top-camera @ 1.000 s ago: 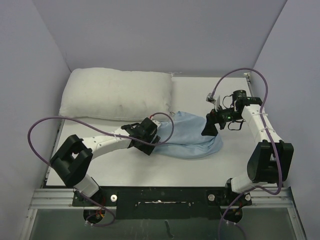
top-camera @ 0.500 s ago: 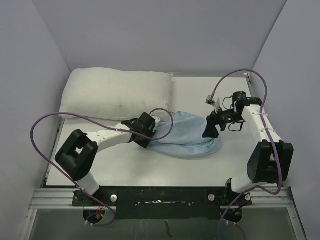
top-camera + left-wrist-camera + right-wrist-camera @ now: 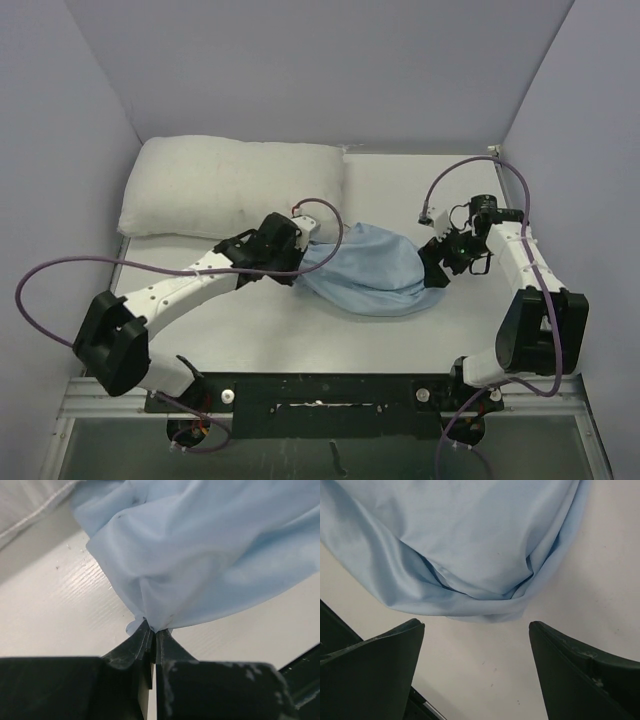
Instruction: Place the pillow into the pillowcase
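The off-white pillow (image 3: 235,190) lies along the back left of the table; its edge shows in the left wrist view (image 3: 25,505). The light blue pillowcase (image 3: 370,265) is bunched in the middle of the table, just right of the pillow. My left gripper (image 3: 300,255) is shut on the pillowcase's left edge, and the cloth (image 3: 200,555) fans out from the pinched fingertips (image 3: 152,630). My right gripper (image 3: 435,270) hangs open at the pillowcase's right end. Its fingers straddle bare table just short of the folded cloth (image 3: 470,540), with nothing between them (image 3: 476,627).
Lavender walls close in the white table (image 3: 250,330) at the back and on both sides. Purple cables (image 3: 60,270) loop from both arms. The metal rail (image 3: 320,395) with the arm bases runs along the near edge.
The left gripper has shut on the pillowcase's left edge, and its arm has stretched further toward the pillow. The right gripper has dropped lower and to the right, to the pillowcase's right end.
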Motion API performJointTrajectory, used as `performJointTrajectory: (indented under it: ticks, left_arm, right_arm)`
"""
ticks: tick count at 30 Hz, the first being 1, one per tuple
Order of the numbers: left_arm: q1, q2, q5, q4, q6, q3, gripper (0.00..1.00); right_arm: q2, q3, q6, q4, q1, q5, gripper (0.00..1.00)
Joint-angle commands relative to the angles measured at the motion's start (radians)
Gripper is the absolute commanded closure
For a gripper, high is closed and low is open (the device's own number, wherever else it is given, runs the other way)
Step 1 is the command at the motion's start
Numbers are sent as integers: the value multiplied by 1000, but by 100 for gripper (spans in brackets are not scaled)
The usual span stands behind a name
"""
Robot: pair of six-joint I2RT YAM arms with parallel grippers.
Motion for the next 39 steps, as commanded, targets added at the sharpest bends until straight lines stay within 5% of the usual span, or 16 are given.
performJointTrajectory:
  ticks: [1,7,9,11,13,20,24,27,31,36,39]
  left_arm:
    - [-4,-157,84,26,-30,14,100]
    - [-4,-186,130,2,-21,63,100]
    - [-4,-188,132,-12,-16,83,100]
    - [-3,-189,132,-36,-11,115,100]
    - [3,-189,123,-66,1,167,100]
    - [107,-120,97,-56,52,588,100]
    - [133,-65,100,16,50,854,100]
    - [133,-104,129,107,36,886,100]
    - [132,-208,147,194,29,700,100]
    - [132,-274,270,131,-24,438,100]
    - [130,-293,392,33,-102,278,100]
  right_arm:
    - [33,-6,88,82,-2,65,12]
    - [144,9,145,67,35,-31,23]
    - [167,30,158,66,39,-39,45]
    - [170,78,158,39,38,-32,84]
    - [146,192,134,3,31,-30,100]
    - [168,946,158,-15,0,-50,100]
    - [200,1299,275,124,-68,-57,100]
    - [119,1238,311,294,-124,-79,100]
    - [-40,881,211,315,-138,-189,97]
    - [-158,553,-91,11,-136,-359,85]
    - [-167,430,-265,-219,-135,-429,66]
